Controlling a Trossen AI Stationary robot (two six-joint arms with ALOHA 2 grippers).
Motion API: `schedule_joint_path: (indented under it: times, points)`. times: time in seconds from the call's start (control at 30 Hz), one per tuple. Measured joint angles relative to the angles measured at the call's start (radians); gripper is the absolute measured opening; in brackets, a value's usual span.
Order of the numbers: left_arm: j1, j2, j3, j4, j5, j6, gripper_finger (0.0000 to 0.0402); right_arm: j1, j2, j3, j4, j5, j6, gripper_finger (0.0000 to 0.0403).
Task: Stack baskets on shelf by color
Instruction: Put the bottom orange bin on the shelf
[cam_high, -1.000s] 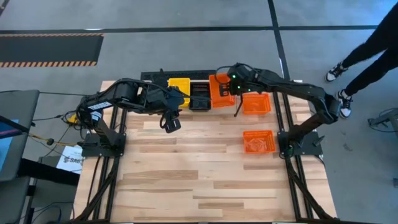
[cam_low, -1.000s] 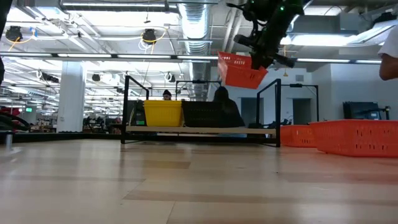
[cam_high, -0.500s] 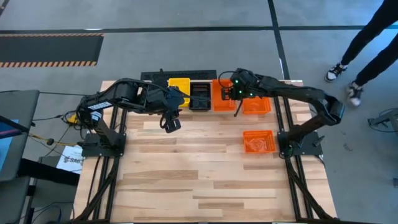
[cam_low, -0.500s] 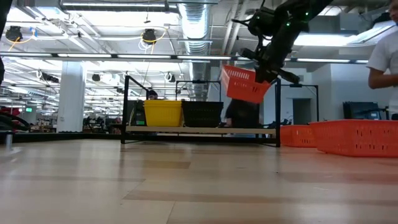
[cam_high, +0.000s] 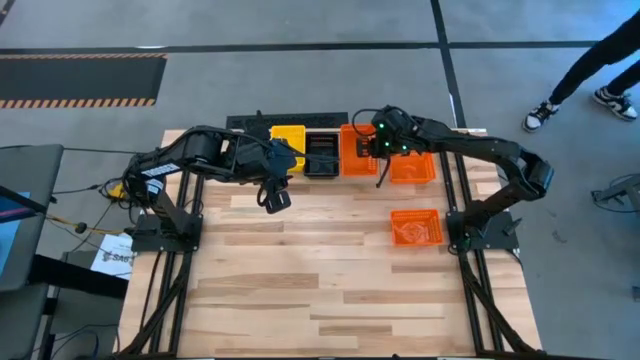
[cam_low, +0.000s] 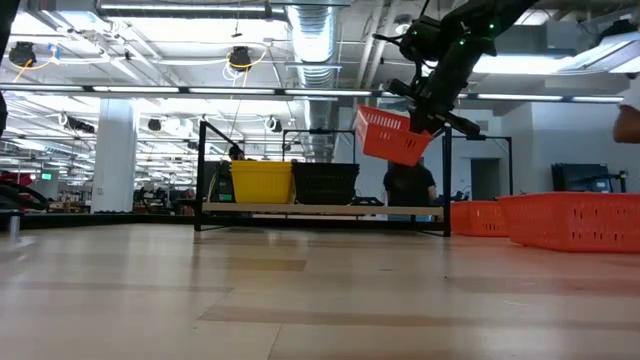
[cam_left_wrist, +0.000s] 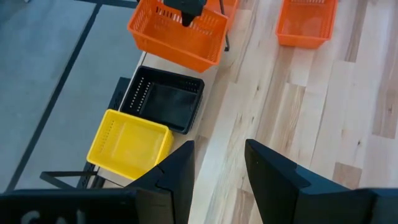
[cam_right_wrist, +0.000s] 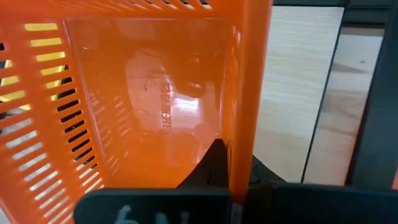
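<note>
- right claw (cam_low: 432, 108) is clamped shut on the rim of a red-orange plastic mesh basket (cam_low: 392, 136), holding it tilted in the air above the free end of the shelf
- the low shelf with the light wooden board and black wire hoops (cam_low: 320, 209) sits at the far edge of the wooden counter (cam_high: 330, 280); a yellow mesh basket (cam_high: 288, 139) and a black mesh basket (cam_high: 321, 154) already stand on it side by side, touching
- in the right wrist view the held basket's inside fills about the left two thirds, rim pinched by the fingers (cam_right_wrist: 214, 165)
- left claw (cam_high: 275, 198) hangs over the counter just in front of the yellow basket, fingers (cam_left_wrist: 177, 171) parted partway with nothing between them
- two more red-orange mesh baskets lie on the counter: one (cam_high: 412, 166) beside the shelf's right end, another (cam_high: 416, 227) nearer the right arm's base
- a person's legs (cam_high: 590, 75) show on the floor beyond the counter's right side
</note>
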Motion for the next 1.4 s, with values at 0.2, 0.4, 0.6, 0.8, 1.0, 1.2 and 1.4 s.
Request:
schedule_joint_path:
  times: [0.2, 0.4, 0.6, 0.8, 1.0, 1.2, 1.4]
  points:
    - [0.0, 0.0, 0.0, 0.0, -0.003, 0.0, 0.013, 0.005, 0.001, -0.001, -0.003, 0.0, 0.008, 0.0]
    - [0.0, 0.0, 0.0, 0.0, -0.024, 0.002, 0.013, 0.046, 0.003, 0.005, -0.013, 0.051, 0.021, 0.0]
    - [0.0, 0.0, 0.0, 0.0, -0.024, 0.006, 0.013, 0.057, 0.01, 0.097, -0.157, 0.051, 0.0, 0.0]
    - [0.0, 0.0, 0.0, 0.0, -0.024, 0.007, 0.013, 0.055, 0.008, 0.213, -0.242, 0.052, -0.025, 0.0]
    - [0.0, 0.0, 0.0, 0.0, -0.025, 0.007, 0.013, 0.092, 0.012, 0.321, -0.208, 0.052, -0.036, 0.0]
    - [0.0, 0.0, 0.0, 0.0, -0.025, 0.007, 0.013, 0.144, 0.114, 0.399, -0.1, -0.026, -0.091, 0.0]
    - [0.0, 0.0, 0.0, 0.0, -0.024, 0.006, 0.013, 0.149, 0.291, 0.499, -0.088, -0.084, -0.167, 0.0]
